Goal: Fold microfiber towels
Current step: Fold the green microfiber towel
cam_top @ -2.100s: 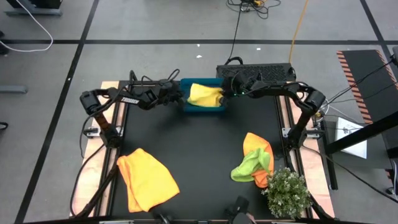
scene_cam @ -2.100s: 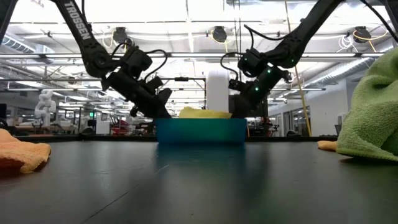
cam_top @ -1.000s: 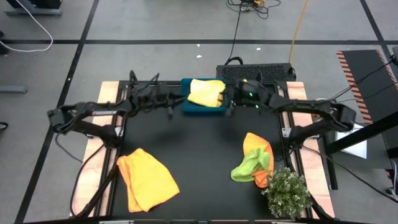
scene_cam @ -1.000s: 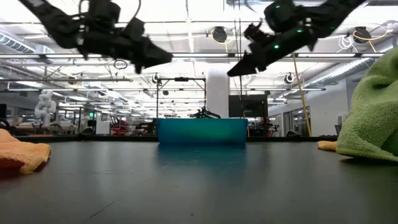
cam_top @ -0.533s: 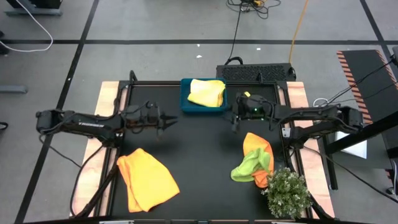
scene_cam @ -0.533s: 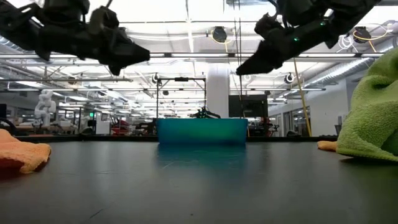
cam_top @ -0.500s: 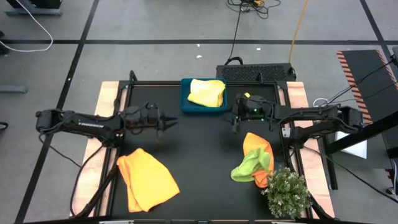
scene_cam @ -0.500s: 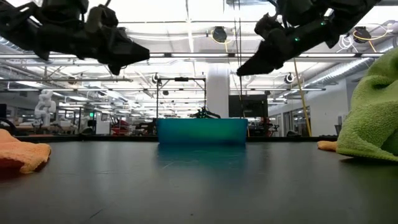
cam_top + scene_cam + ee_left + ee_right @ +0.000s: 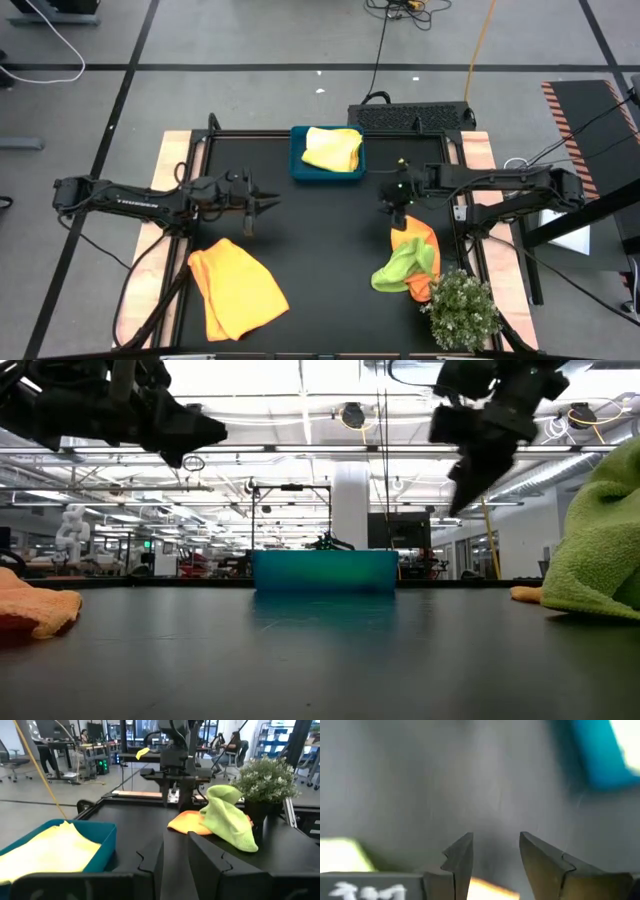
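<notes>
While both arms hang above the tabletop [image 9: 320, 250] with nothing held, the step in hand looks like reaching for the next cloth.
Right gripper [image 9: 392, 205]: fingers apart with a clear gap, empty, pointing down just above the far edge of the orange towel [image 9: 415, 235].
Left gripper [image 9: 262, 200]: fingers only slightly parted, empty, level above bare tabletop.
Lime green towel [image 9: 398, 265]: bunched on that orange towel, just nearer than the right gripper, beside the plant [image 9: 462, 308].
Second orange towel [image 9: 238, 288]: spread loosely, near and below the left gripper.
Pale yellow towel [image 9: 332, 148]: lying in the teal tray [image 9: 300, 170], between and beyond both grippers.
Doing it well: judged best to pinch one corner only, so the green cloth does not lift too.
Writing: "TROSSEN" on the left arm, too small here to read surely.
</notes>
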Motion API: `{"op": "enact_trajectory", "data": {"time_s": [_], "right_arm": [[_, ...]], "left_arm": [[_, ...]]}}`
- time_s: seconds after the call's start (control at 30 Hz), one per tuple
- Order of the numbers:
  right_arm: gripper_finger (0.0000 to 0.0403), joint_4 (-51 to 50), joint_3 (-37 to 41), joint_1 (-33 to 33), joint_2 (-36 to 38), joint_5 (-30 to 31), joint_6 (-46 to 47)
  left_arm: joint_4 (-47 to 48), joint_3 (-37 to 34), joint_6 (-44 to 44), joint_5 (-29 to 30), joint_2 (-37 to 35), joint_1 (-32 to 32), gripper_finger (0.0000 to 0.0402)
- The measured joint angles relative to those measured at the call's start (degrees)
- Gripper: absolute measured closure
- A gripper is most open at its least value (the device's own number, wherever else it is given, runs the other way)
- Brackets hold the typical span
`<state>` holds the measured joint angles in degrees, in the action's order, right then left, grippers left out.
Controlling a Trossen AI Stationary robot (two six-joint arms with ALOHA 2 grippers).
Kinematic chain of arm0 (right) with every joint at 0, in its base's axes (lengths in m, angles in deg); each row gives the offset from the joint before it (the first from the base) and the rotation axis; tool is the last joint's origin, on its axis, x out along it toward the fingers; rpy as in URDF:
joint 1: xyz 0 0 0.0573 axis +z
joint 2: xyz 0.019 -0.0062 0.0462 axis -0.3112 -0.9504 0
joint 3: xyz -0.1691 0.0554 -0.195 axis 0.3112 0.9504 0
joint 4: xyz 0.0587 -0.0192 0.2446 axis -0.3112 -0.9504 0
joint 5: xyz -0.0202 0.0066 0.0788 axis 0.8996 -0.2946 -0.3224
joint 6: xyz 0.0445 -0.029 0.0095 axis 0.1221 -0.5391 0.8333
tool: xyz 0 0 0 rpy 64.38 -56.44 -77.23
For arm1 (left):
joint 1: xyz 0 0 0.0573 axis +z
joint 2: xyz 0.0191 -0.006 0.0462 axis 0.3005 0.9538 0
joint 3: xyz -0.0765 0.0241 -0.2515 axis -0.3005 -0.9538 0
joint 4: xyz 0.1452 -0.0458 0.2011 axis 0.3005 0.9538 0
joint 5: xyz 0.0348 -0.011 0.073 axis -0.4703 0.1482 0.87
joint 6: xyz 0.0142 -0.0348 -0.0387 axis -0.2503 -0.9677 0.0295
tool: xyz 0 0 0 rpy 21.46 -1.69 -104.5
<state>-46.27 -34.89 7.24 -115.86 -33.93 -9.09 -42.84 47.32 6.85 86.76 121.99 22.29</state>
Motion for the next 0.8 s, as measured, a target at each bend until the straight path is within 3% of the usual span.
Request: {"op": "enact_trajectory", "data": {"time_s": [0.13, 0.3, 0.5, 0.8], "right_arm": [[0.0252, -8.3, -2.3, 0.1, 0.0, -3.6, 2.7], [0.0252, -16.4, -4.7, -0.9, 0.0, -3.7, 5.9], [0.0252, -19.3, -4.7, -2.9, 0.0, -3.8, 6.9], [0.0252, -26.1, -4.7, -3.8, 0.0, -17.2, 13.0]], "left_arm": [[1.4, 0.0, 0.5, 0.0, 0.2, 0.0, 0.0314], [1.7, 0.0, 0.7, 0.0, 0.2, 0.0, 0.0314], [1.9, 0.0, 0.4, 0.0, 0.2, 0.0, 0.0314], [3.8, 0.0, -1.5, -0.1, 0.2, 0.0, 0.0314]]}}
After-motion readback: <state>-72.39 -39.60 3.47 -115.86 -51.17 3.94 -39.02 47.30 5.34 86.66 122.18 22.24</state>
